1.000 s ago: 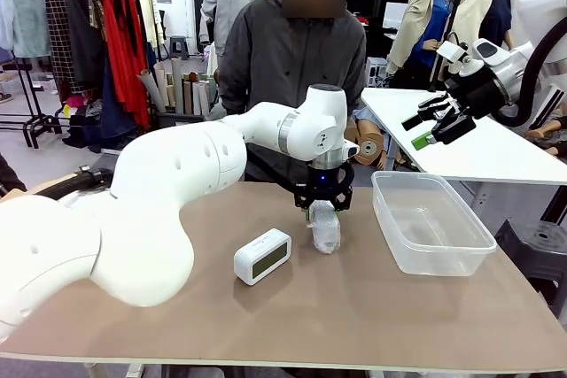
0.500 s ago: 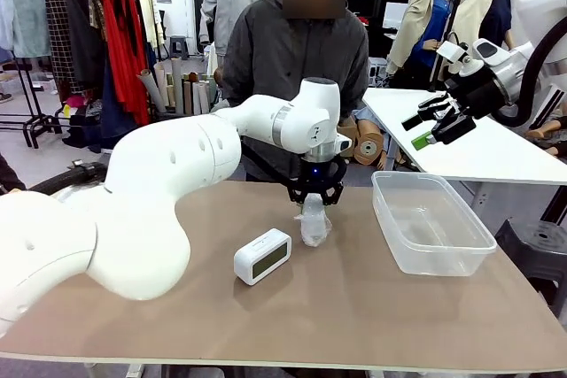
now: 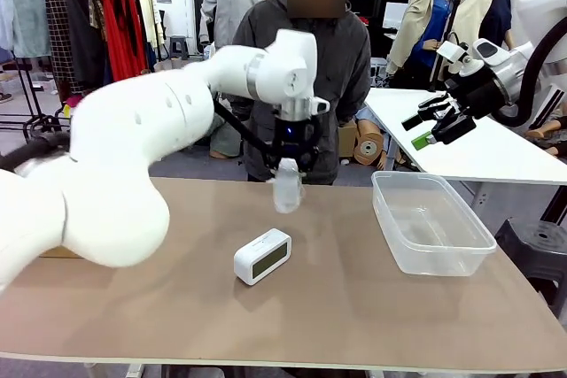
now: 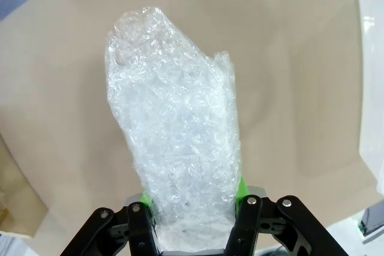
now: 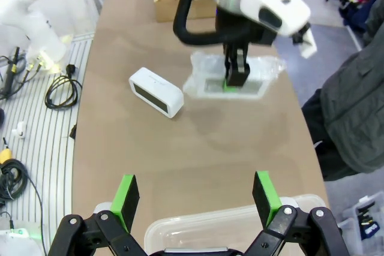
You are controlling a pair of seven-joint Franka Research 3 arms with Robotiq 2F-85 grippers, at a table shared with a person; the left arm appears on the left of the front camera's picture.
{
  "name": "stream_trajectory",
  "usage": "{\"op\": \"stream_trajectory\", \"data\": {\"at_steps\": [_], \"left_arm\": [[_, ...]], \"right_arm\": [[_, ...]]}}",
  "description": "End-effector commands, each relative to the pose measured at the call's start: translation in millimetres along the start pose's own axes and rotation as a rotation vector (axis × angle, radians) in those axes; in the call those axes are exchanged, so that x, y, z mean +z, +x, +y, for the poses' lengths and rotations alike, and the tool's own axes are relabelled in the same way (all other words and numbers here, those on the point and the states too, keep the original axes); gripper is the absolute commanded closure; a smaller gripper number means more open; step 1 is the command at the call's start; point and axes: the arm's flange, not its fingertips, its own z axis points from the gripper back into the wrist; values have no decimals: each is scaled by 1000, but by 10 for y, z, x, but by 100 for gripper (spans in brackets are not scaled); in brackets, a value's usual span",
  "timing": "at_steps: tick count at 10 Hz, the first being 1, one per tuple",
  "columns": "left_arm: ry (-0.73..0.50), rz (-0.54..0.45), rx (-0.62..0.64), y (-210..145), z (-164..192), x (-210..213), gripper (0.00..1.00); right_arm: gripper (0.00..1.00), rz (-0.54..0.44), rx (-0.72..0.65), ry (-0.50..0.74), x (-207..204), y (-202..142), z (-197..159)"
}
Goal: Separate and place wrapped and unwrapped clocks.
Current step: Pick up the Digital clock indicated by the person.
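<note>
Over brown tabletop (image 3: pixel 354 325), gripping bubble-wrapped clock (image 3: pixel 286 189) by one end in clamped left jaws, clear of bare digital clock (image 3: pixel 262 256) below, likely for sorting apart, with right jaws spread, empty, aside.

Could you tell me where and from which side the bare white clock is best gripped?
Probably from straight above, at the middle of the bare white clock, closing across its narrow depth, screen face to back. It stands on its long edge, top free, and that span is slimmest.
</note>
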Motion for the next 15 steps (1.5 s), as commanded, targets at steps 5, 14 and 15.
{"op": "stream_trajectory", "data": {"at_steps": [5, 14, 15], "left_arm": [[-43, 25, -72, 316, 343, 914, 100], [43, -126, -55, 473, 422, 2496, 100], [57, -147, -60, 453, 427, 2574, 100]], "right_arm": [[0, 0, 2, -3, 4, 7, 10], [0, 0, 2, -3, 4, 7, 10], [0, 0, 2, -3, 4, 7, 10]]}}
